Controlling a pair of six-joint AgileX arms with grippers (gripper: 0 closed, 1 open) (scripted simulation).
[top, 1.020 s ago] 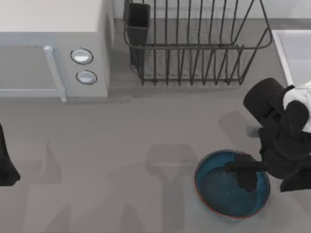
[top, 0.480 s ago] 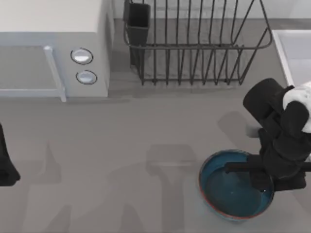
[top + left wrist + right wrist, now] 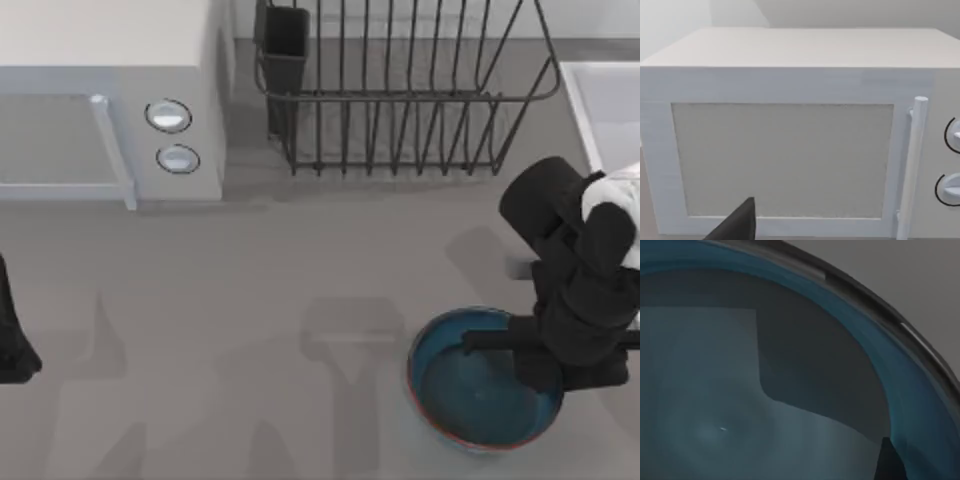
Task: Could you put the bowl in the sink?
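One arm at work: right gripper (image 3: 545, 368) over the bowl's (image 3: 470, 395) right rim.
Finger state cannot be told. Bowl sits at the surface's (image 3: 300, 270) near-right edge; sink (image 3: 600, 100) far right; left arm parked left.

My right arm (image 3: 575, 270) is mostly matte black, built from rounded, chunky segments, with one white cylindrical section near the top view's right edge. Its gripper (image 3: 540, 365) is black too, with a thin dark bar jutting sideways from it. My left arm (image 3: 12, 335) shows as a plain black tapered shape at the left edge. In the left wrist view, a dark grey finger (image 3: 737, 225) tip rises as a pointed wedge.
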